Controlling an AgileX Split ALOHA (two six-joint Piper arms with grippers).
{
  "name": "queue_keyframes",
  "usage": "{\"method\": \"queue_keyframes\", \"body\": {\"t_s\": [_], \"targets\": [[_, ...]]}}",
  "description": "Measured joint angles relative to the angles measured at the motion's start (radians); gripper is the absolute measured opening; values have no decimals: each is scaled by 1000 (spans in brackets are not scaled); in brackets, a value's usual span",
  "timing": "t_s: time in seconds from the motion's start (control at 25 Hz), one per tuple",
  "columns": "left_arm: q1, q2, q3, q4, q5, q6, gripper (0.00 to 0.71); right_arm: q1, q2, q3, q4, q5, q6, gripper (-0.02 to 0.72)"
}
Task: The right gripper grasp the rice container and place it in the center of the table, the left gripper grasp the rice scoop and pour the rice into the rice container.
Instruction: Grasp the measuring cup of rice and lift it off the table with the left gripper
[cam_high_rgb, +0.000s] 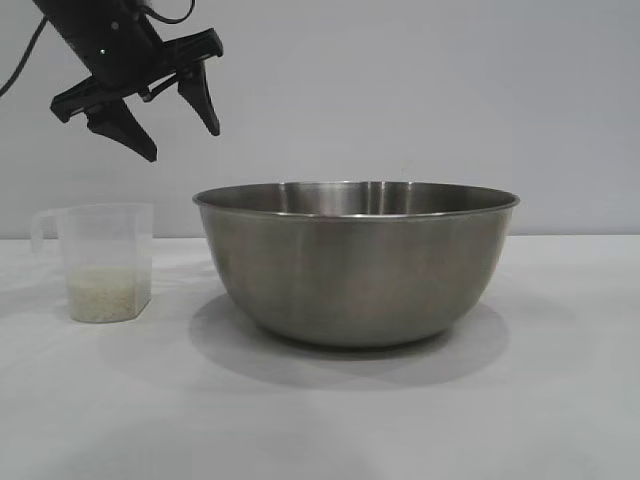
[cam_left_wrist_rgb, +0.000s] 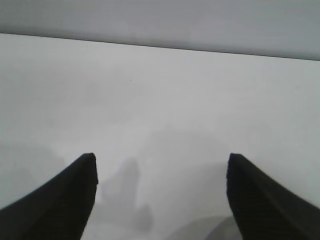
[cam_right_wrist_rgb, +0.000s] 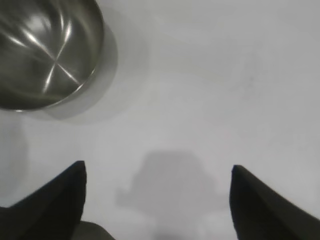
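The left gripper (cam_high_rgb: 180, 128) hangs with its jaws spread and empty, above and just to one side of the rice scoop (cam_high_rgb: 103, 262), which stands on the table (cam_high_rgb: 320, 420) with rice (cam_high_rgb: 103, 297) in its bottom; the rice container (cam_high_rgb: 356, 262) sits beside the scoop, mid-table; the right gripper (cam_right_wrist_rgb: 157, 200) gapes empty, clear of the container.

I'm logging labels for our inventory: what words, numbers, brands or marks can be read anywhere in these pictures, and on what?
None can be read.
Steel bowl: plain, no brand or stamp showing.
Plastic cup holding rice: no scale marks or figures legible.
Left gripper: no lettering, only a small green light on its body.
Table: bare of print.
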Motion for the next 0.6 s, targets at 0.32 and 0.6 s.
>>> {"method": "queue_keyframes", "body": {"t_s": [0.32,0.6], "targets": [[0,0,0,0,0,0,475,0,-280,178,0,-109,0,540],[0,0,0,0,0,0,475,0,-384,236,0,-124,-8,540]]}}
